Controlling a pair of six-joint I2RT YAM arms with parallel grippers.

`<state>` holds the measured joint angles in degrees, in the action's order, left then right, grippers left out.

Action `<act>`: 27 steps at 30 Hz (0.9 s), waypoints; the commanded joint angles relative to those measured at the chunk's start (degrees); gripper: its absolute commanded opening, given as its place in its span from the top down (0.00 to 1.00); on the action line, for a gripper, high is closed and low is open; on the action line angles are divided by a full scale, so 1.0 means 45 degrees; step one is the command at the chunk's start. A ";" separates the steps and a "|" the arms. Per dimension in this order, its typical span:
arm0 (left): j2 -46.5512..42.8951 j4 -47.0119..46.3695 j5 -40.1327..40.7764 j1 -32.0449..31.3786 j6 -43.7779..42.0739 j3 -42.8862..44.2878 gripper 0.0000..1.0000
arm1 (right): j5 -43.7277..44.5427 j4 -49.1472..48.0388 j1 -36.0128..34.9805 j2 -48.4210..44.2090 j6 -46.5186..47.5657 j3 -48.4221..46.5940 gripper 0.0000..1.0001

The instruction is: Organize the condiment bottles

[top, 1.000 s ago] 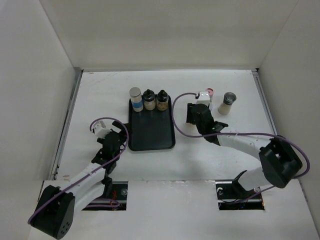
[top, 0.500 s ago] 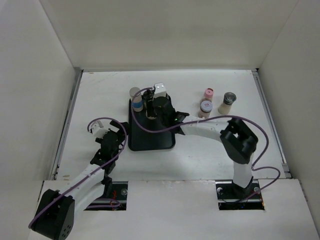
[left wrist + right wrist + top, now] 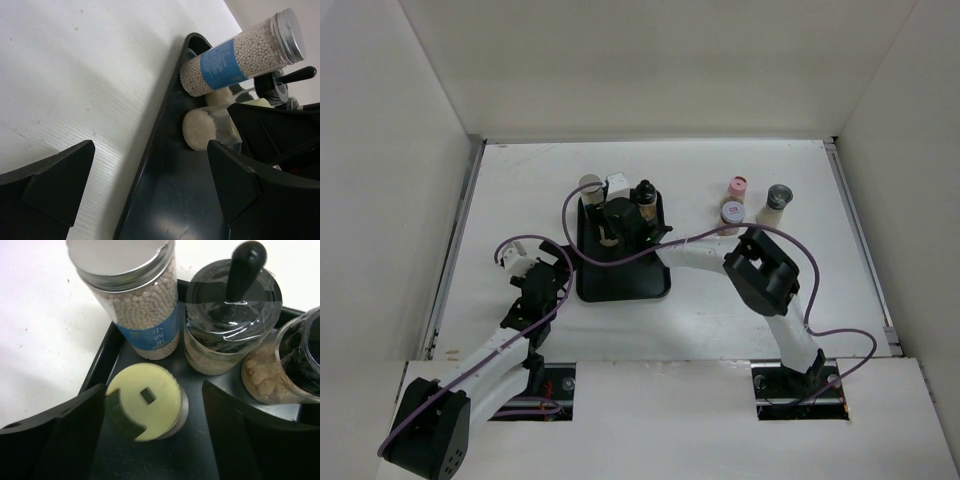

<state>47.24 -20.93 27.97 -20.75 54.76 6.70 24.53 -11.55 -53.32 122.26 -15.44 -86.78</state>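
Cream-cap bottle (image 3: 145,402) sits btwn open right fingers (image 3: 55,440) in wrist cam, hidden overhead; left fingers (image 3: 55,185) open.

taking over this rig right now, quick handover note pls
Left claw: open, empty, at the tray's left edge.
Right claw: open, straddling the cream-cap bottle standing in the tray.
Done: four in the tray, namely that one, the blue-label bottle and two black-top jars.
Left: pink-cap bottle, light-lid bottle and grey-cap bottle, on the table right of the tray.
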 commanded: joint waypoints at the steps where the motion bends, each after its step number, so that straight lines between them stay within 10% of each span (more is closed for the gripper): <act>1: 0.0048 -0.0330 -0.0023 -0.0007 0.0096 -0.0004 0.00 | 0.0232 -0.0538 -0.0172 -0.0545 -0.0065 -0.0306 0.11; 9: -0.0029 -0.0291 -0.0062 0.0032 0.0077 -0.0004 0.00 | 0.0251 -0.1532 0.0119 -0.4564 -0.0279 0.3008 0.09; 16: 0.0108 -0.0408 -0.0160 -0.0144 0.0096 0.0074 0.00 | 0.0934 -0.1536 0.3123 -0.8609 -0.1040 0.7698 0.61; 22: 0.0088 -0.0545 -0.0082 -0.0281 -0.0001 0.0054 0.00 | 0.1441 -0.0480 0.5411 -0.9239 -0.0964 0.8718 0.20; 27: 0.0263 -0.0603 -0.0101 -0.0319 -0.0021 0.0074 0.00 | 0.1326 -0.0071 0.6195 -0.8206 -0.0885 0.8505 0.06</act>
<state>48.23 -20.82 27.70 -21.89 54.74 6.70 30.04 -12.49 -26.24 83.05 -19.42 -47.20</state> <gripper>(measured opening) 0.997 0.926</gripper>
